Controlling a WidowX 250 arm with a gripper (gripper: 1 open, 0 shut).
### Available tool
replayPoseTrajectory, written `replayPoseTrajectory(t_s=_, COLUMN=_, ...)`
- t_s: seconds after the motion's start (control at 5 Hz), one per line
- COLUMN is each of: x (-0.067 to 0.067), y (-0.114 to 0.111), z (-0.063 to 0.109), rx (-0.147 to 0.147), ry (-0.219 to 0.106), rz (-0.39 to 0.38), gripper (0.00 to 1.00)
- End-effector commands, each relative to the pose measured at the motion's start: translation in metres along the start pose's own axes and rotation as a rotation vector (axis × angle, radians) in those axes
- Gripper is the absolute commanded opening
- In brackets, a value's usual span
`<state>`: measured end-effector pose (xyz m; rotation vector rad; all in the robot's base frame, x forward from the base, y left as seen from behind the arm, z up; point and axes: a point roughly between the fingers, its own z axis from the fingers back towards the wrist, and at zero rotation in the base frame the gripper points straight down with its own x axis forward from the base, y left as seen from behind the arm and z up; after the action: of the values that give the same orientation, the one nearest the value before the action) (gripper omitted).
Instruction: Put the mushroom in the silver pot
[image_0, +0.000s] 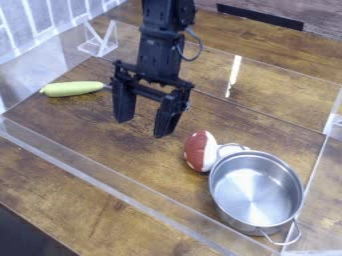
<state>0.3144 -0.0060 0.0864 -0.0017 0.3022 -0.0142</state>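
Black fingers (124, 107) spread wide above wood grain, rounded mushroom (201, 150) touching shiny steel silver pot (257, 192)

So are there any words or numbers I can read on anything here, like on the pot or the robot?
None: no words, numbers, labels or signs can be read in this view.
The silver pot shows only bare shiny metal.
The mushroom and the yellow-green vegetable have no print.
The robot's hand is plain black, with no marking that shows at this picture size.
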Motion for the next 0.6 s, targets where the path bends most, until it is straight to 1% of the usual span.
replayPoseTrajectory(t_s=0.0, x=0.009, y=0.011, z=0.029, rx=-0.005, ry=-0.085, rz=0.084, gripper=1.00)
replayPoseTrajectory(t_s=0.2, x=0.004, y=-0.001, z=0.029, rx=0.022, ry=-0.080, rz=0.011, gripper=1.00)
replayPoseTrajectory(t_s=0.4, x=0.000, y=-0.006, z=0.023, rx=0.043, ry=-0.058, rz=-0.056, gripper=1.00)
